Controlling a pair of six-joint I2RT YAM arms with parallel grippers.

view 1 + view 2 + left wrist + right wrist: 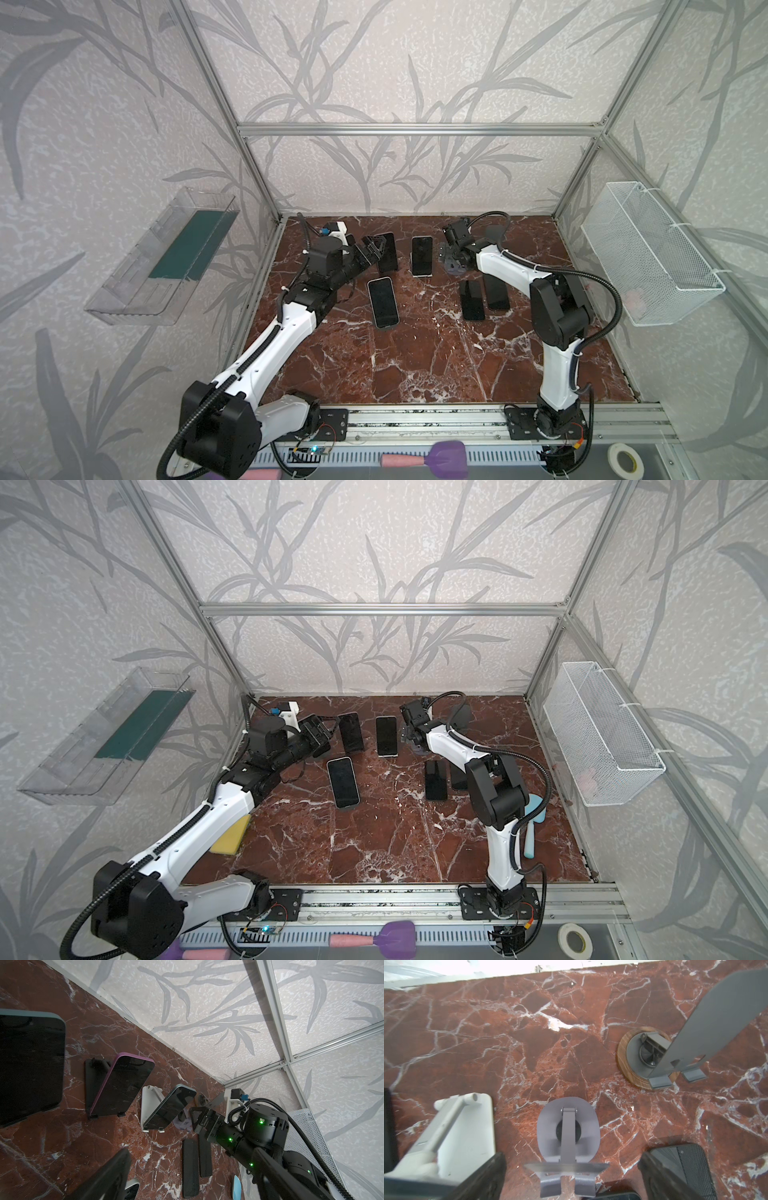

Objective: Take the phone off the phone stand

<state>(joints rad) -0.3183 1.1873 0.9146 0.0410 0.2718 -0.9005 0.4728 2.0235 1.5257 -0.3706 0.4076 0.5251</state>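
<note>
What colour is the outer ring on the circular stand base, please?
Outer ring: wood-grain brown; right wrist view.

Twin high front views; close wrist views

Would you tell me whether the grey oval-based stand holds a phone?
Empty: the grey stand has a bare backplate and lip.

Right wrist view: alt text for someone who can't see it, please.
The open right gripper straddles an empty grey phone stand on a red marble table. A white stand sits beside it, and a grey stand on a wooden base stands beyond.
</note>
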